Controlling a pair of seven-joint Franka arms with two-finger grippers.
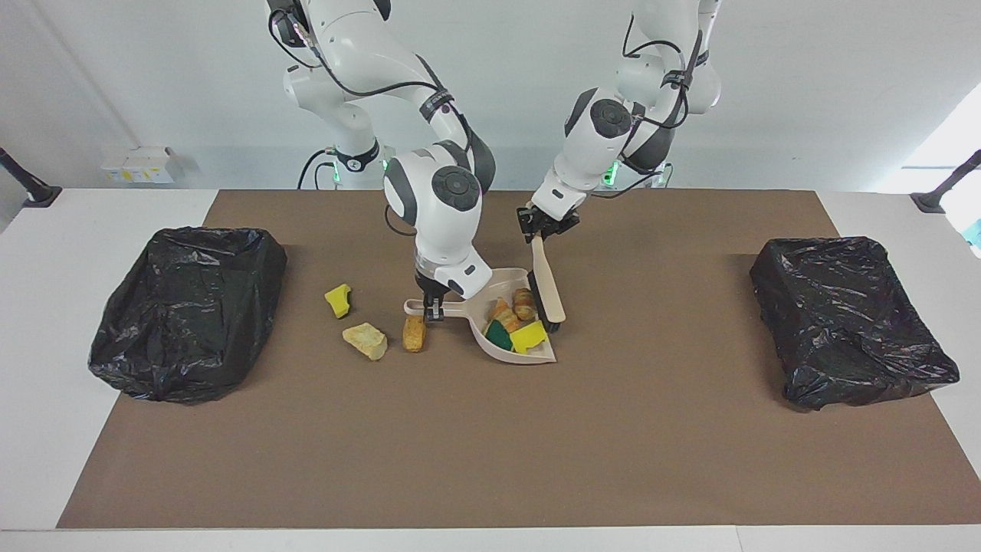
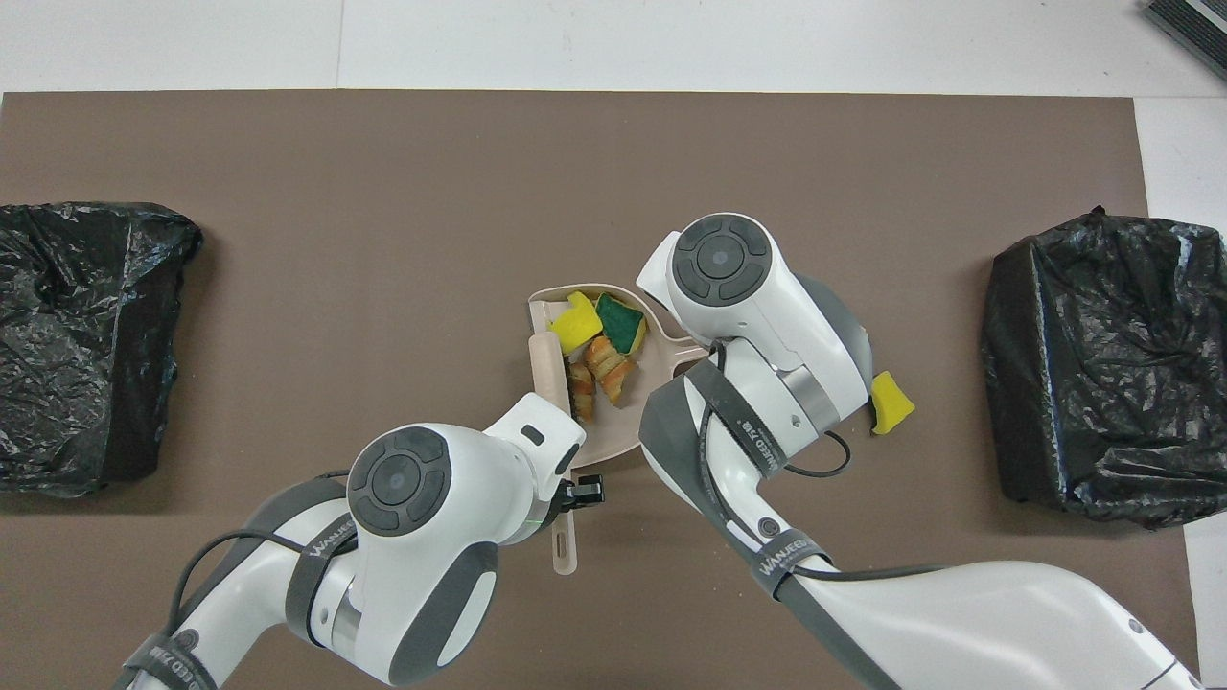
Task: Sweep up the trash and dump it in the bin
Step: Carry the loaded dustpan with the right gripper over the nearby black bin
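Observation:
The beige dustpan lies mid-mat with my right gripper shut on its handle. In the pan sit a yellow sponge chunk, a green-backed one and two pastry lumps. My left gripper is shut on the handle of the beige brush, whose bristles press against the trash at the pan's mouth. Three trash bits lie on the mat beside the pan's handle: a yellow chunk, a tan lump and an orange-brown lump.
Two bins lined with black bags stand on the mat, one at the right arm's end, one at the left arm's end. In the overhead view my right arm hides the tan and orange-brown lumps.

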